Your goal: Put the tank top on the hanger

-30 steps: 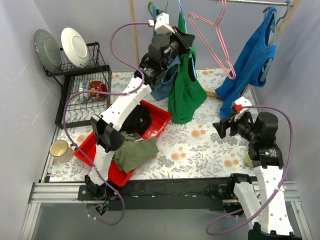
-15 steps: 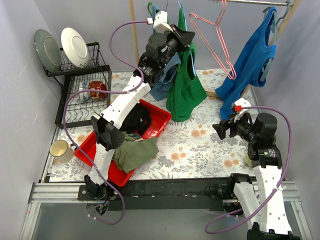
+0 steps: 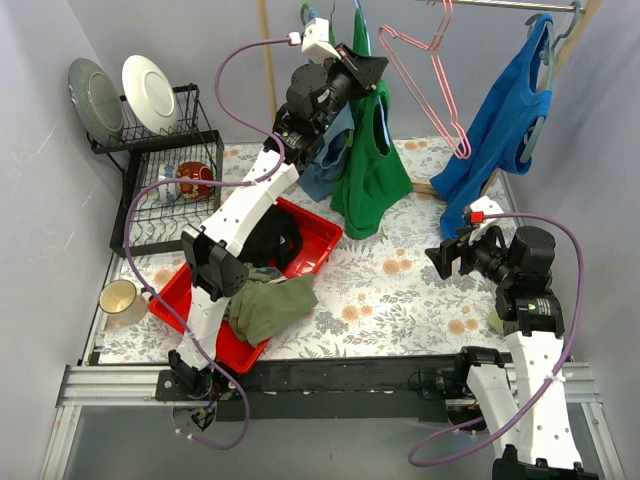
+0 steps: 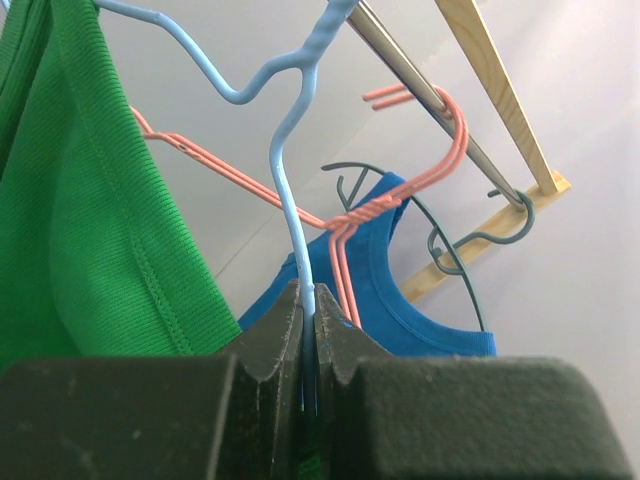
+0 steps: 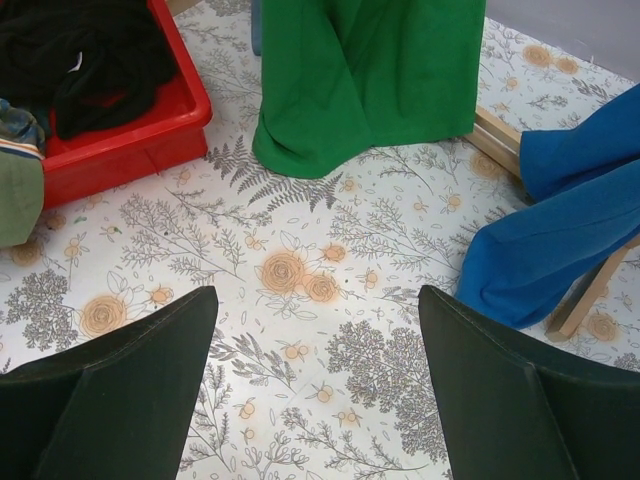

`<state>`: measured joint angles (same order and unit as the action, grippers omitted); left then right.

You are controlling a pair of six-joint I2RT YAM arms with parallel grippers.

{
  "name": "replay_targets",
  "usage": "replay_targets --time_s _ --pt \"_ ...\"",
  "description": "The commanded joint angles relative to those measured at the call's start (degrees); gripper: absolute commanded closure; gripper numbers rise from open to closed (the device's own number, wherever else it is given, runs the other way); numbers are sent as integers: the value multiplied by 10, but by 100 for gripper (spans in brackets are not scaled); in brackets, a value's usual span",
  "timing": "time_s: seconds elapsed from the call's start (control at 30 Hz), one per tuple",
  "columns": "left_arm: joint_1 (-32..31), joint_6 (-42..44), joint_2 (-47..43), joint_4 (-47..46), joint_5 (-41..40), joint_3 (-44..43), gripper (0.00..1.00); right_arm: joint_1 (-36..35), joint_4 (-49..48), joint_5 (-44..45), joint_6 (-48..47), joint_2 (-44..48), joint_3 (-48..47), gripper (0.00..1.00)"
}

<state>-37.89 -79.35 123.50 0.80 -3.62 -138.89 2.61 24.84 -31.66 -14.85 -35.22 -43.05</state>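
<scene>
The bright green tank top [image 3: 370, 170] hangs on the light-blue hanger [image 4: 285, 150], its hem just above the table. My left gripper [image 3: 365, 70] is raised high at the back and is shut on the hanger's wire side arm. The hanger's hook reaches up beside the metal rail [image 4: 430, 95]. The top's fabric fills the left of the left wrist view [image 4: 70, 220] and shows at the top of the right wrist view [image 5: 370, 70]. My right gripper [image 3: 440, 258] is open and empty, low over the flowered table on the right [image 5: 315, 330].
A pink hanger [image 3: 430, 70] and a royal blue top [image 3: 500, 120] on a dark hanger hang from the rail to the right. A red tray [image 3: 310, 245] with dark clothes and an olive garment [image 3: 270, 305] lies front left. A dish rack [image 3: 165, 170] and a mug [image 3: 120, 298] stand at the left.
My left gripper has risen a little toward the rail, lifting the hanger and the tank top with it. The right arm has hardly moved.
</scene>
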Motion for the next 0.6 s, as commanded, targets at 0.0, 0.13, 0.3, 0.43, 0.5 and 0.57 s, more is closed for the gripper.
replay_targets --time_s 0.0,0.13,0.3,0.43,0.5,0.57 --pt "29 -20 -5 -45 14 -29 100 5 -27 -11 11 4 2 11" --pt "44 -39 9 -47 31 -29 100 7 -27 -13 11 3 2 11" --pt "60 -63 24 -38 56 -28 100 11 -28 -16 12 3 2 11" --pt "61 -64 24 -33 67 -17 100 13 -28 -18 11 3 4 11" --pt "61 -63 20 -31 70 -11 100 14 -29 -19 12 2 5 11" --pt "60 -61 16 -30 77 -6 100 15 -30 -20 13 3 6 11"
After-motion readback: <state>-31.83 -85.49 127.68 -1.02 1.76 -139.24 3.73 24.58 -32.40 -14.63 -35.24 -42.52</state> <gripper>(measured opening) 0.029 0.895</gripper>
